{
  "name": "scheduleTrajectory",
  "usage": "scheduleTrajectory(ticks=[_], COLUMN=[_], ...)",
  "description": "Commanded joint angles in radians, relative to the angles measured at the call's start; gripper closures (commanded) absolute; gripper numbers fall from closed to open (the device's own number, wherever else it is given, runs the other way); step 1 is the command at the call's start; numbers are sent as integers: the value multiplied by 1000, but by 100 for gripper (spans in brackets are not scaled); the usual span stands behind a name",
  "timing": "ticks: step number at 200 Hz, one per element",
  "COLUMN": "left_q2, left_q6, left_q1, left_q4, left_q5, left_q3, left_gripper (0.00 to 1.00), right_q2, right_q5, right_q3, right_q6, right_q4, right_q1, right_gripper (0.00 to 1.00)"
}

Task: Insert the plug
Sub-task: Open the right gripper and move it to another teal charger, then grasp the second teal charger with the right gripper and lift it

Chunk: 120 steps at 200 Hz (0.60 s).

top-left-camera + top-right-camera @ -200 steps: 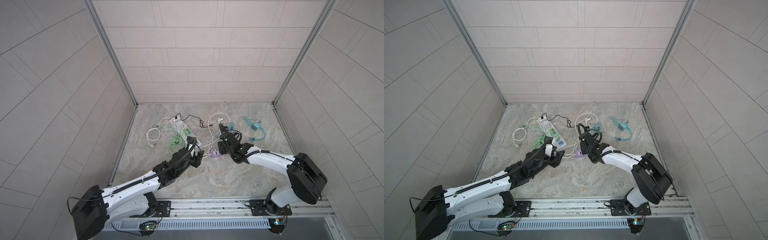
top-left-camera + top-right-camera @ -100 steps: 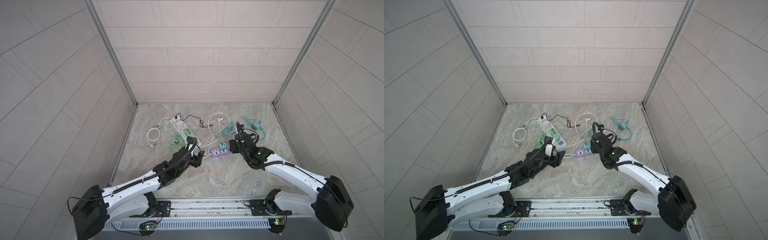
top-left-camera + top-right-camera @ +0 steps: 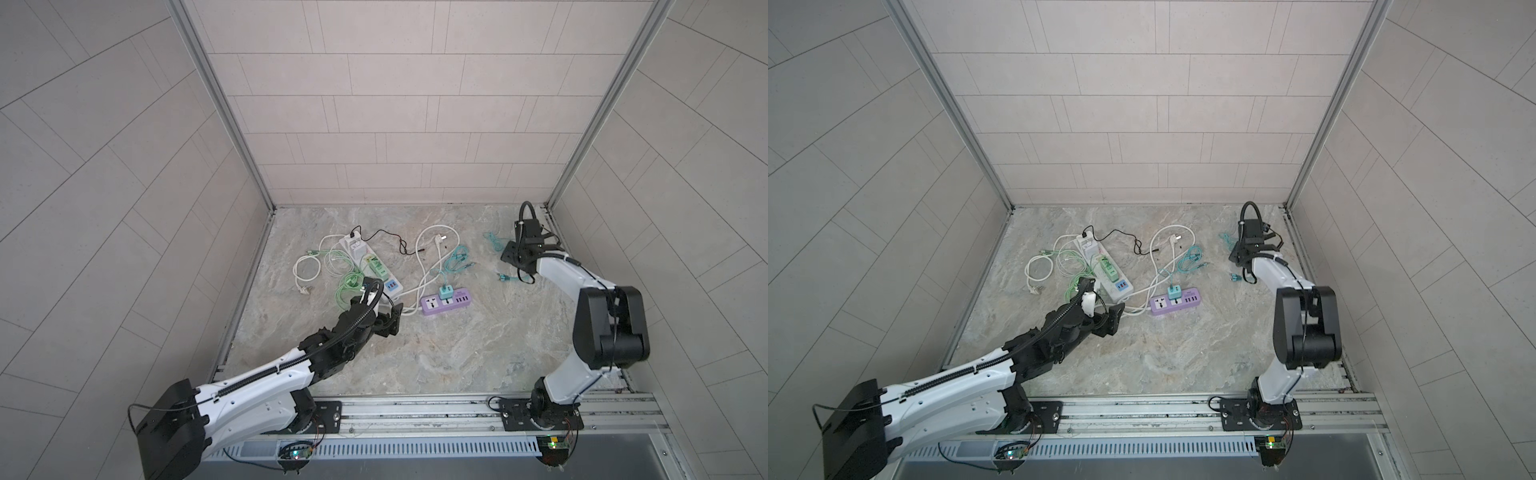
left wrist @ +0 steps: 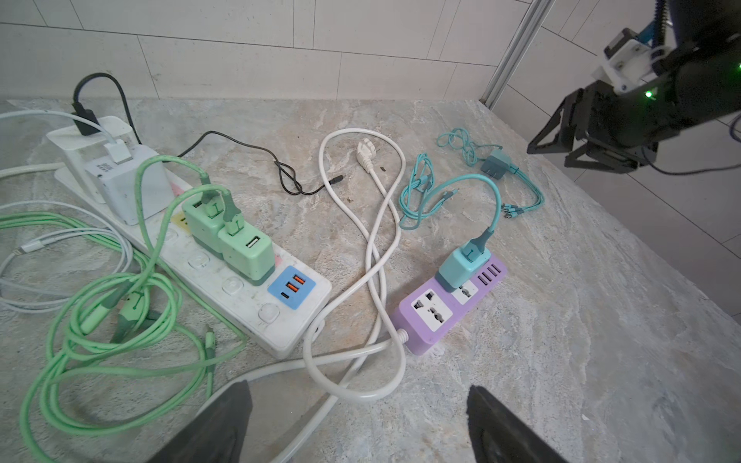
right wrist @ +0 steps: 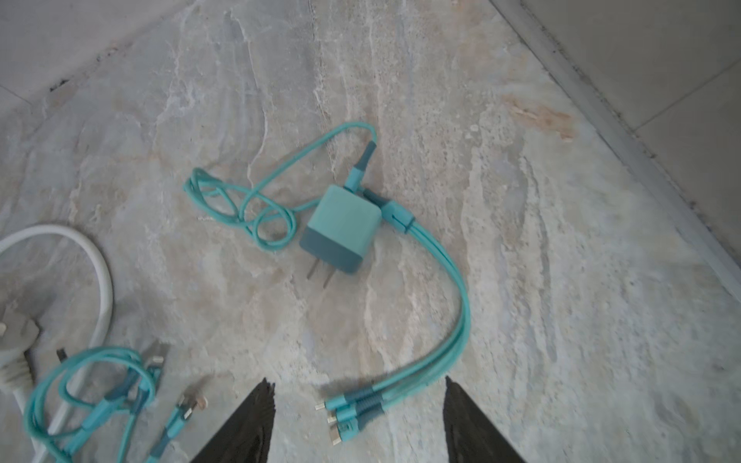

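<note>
Charger (image 5: 341, 228) prongs clear in right wrist view only; left claw (image 4: 357, 387), right claw (image 5: 359, 381) agape, empty.

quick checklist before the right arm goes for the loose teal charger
1. right pincer open and empty: ok.
2. loose teal charger in clear sight, nothing lying on top of it: ok.
3. prongs look straight: ok.
4. charger free of trailing leads: not ok, teal cables attached and may drag.
5. free socket on the purple power strip: ok.
6. strip braced by the left pincer: not ok, it is open and apart from the strip.
</note>
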Motion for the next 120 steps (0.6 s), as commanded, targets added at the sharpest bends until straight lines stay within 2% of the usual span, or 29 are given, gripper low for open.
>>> scheduleTrajectory(ticks=[1,22,46,98,120], left_q2=[-44,-60,-70,-81,-82], left_q6=[-6,-5,-2,-5,-1], left_q1=[5,5,6,7,6], left_q4=[-5,-20,-39,-18,-24], left_q5=[-23,-26,-26,-22,-17], left_q3=[-32,-43,-44,-68,-67], left_gripper=[7,3,2,1,1], right_q2=[119,283,394,432,388], right_q5=[-75,-133,-127,-108,-113], right_q3=[146,317,416,432,391], right_q6=[38,51,80,82,73], right_q4=[-127,-215,-257,-272,-251], right_q1=[-34,-51,-54,-56,-65], right_gripper=[36,40,41,41,41])
